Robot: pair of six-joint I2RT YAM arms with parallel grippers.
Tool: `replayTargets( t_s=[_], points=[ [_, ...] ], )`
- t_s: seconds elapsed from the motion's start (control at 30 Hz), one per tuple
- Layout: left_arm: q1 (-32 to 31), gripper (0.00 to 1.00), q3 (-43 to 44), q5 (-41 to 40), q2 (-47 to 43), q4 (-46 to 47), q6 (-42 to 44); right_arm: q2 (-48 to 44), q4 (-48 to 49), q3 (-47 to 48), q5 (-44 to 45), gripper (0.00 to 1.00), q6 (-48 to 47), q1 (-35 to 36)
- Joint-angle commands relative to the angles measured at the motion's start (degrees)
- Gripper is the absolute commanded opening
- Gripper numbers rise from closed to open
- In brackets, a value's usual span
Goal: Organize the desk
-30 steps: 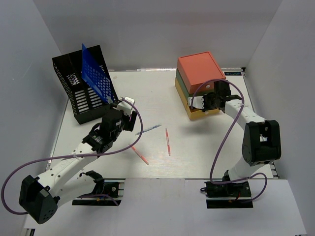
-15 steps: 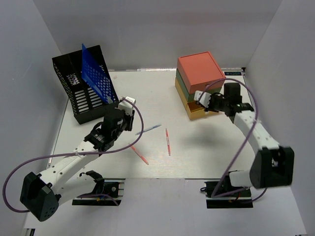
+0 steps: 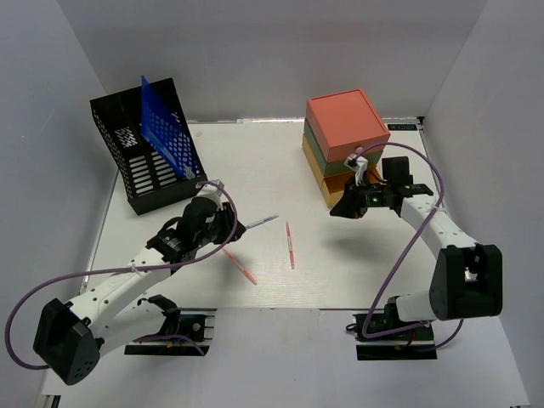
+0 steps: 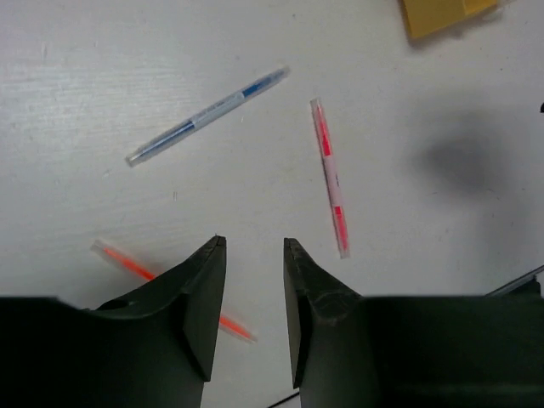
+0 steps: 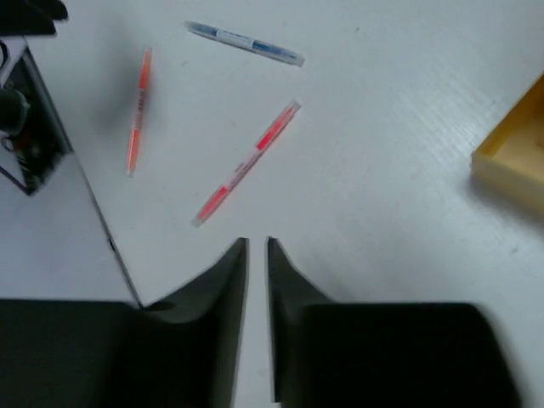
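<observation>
The white counter (image 3: 280, 161) spreads under everything, with the drawer box (image 3: 344, 127) parked on its far right part. Left of the drawer box, three pens lie loose: the red pen (image 3: 291, 245), the blue pen (image 3: 257, 223) and, farthest from the box, the orange pen (image 3: 240, 267). That's the clutter to clear, I'd say. The left hand (image 4: 253, 246) hovers over them, gap narrow and empty, probably lining up a pick. The right hand (image 5: 257, 246) hangs just in front of the drawer box, pinched almost closed on nothing.
</observation>
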Motion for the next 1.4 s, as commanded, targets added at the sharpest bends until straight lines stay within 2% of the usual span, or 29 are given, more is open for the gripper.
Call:
replayTargets(
  t_s=[0.0,0.03,0.07,0.17,0.2,0.33,0.47,0.73,1.0,1.13,1.37],
  points=[
    [-0.8,0.46,2.2,-0.5,-1.1,-9.3,-12.7,-5.8,-3.3,3.7,0.4,0.3,8.9,-0.2],
    [-0.8,0.47,2.3,-0.9,-0.8,-11.7,-14.4,-7.5,-2.2,2.7,2.0,0.36,10.4,-0.1],
    [-1.4,0.47,2.4,-1.3,0.6,-12.9,-15.6,-10.5,-0.7,0.0,3.2,0.5,12.1,0.0],
    [-2.1,0.48,3.8,-1.6,3.8,-17.2,-18.6,-14.6,5.4,-4.8,6.2,0.64,17.0,-0.1],
    [-2.7,0.48,4.5,-1.5,6.3,-18.8,-19.3,-14.9,6.0,-5.1,7.4,0.65,17.2,-0.1],
    [-4.1,0.51,8.3,-2.2,12.3,-25.7,-23.7,-14.8,4.8,-3.9,9.9,0.65,16.6,-0.3],
    [-6.2,0.53,10.9,-5.6,14.4,-30.1,-28.8,-16.4,5.6,-4.7,10.6,0.64,16.9,-0.4],
    [-7.4,0.54,6.8,-4.3,16.0,-25.3,-35.2,-18.0,6.3,-5.4,11.5,0.65,17.6,-1.2],
    [-7.9,0.53,8.9,-6.5,20.0,-23.7,-36.2,-17.3,5.5,-5.3,10.1,0.65,17.6,-2.6],
    [-7.9,0.52,10.3,-7.2,23.7,-26.0,-36.8,-17.3,5.5,-5.3,9.5,0.65,17.7,-3.4],
    [-7.9,0.5,9.5,-7.5,26.8,-25.2,-36.9,-17.3,5.5,-5.6,8.7,0.64,17.6,-4.4]
  ],
)
